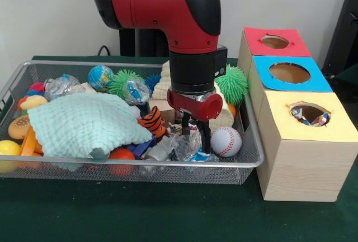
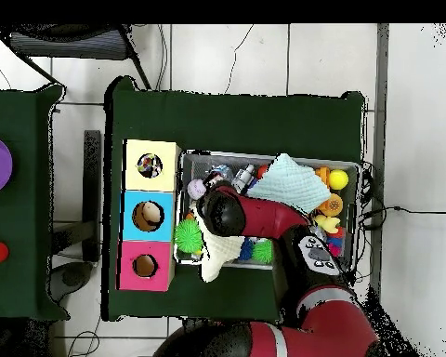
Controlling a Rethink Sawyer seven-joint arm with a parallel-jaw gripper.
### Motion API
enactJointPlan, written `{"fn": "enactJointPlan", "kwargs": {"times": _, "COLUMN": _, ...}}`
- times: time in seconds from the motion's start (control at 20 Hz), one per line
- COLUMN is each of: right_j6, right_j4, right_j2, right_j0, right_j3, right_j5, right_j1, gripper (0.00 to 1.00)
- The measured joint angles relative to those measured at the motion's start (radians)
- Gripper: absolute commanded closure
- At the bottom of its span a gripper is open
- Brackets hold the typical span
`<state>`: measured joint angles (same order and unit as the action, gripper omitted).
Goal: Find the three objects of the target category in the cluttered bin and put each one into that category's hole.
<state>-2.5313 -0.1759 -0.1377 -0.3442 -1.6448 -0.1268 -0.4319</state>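
Note:
The wire mesh bin (image 1: 250, 161) (image 2: 273, 156) is full of toys. My gripper (image 1: 196, 137) hangs low over its front right part, fingers open on either side of crinkled clear plastic (image 1: 187, 146), beside a baseball (image 1: 226, 141). No polka-dot fabric shows among the clutter in the bin. The yellow-topped box (image 1: 335, 127) (image 2: 166, 149) stands right of the bin; crinkled, colourful wrappers show inside its hole (image 1: 309, 113) (image 2: 150, 165). In the overhead view the arm (image 2: 255, 216) hides the gripper.
A mint-green waffle cloth (image 1: 84, 124) (image 2: 296, 181) covers the bin's left middle. A cream cloth (image 1: 162, 80) lies at the back. A tiger toy (image 1: 151, 122), a green spiky ball (image 1: 232, 82) and a globe ball (image 1: 100, 77) lie around. The blue-topped box (image 1: 289, 72) and the red-topped box (image 1: 274, 42) stand behind the yellow one.

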Motion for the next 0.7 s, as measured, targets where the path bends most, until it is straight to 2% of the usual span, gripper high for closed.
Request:
{"fn": "enactJointPlan", "kwargs": {"times": 0.4, "right_j6": 0.0, "right_j4": -0.013, "right_j2": 0.0, "right_j0": 0.011, "right_j3": 0.015, "right_j5": -0.135, "right_j1": -0.002, "gripper": 0.0}}
{"fn": "enactJointPlan", "kwargs": {"times": 0.7, "right_j6": 0.0, "right_j4": -0.038, "right_j2": 0.0, "right_j0": 0.009, "right_j3": 0.015, "right_j5": -0.178, "right_j1": -0.002, "gripper": 0.0}}
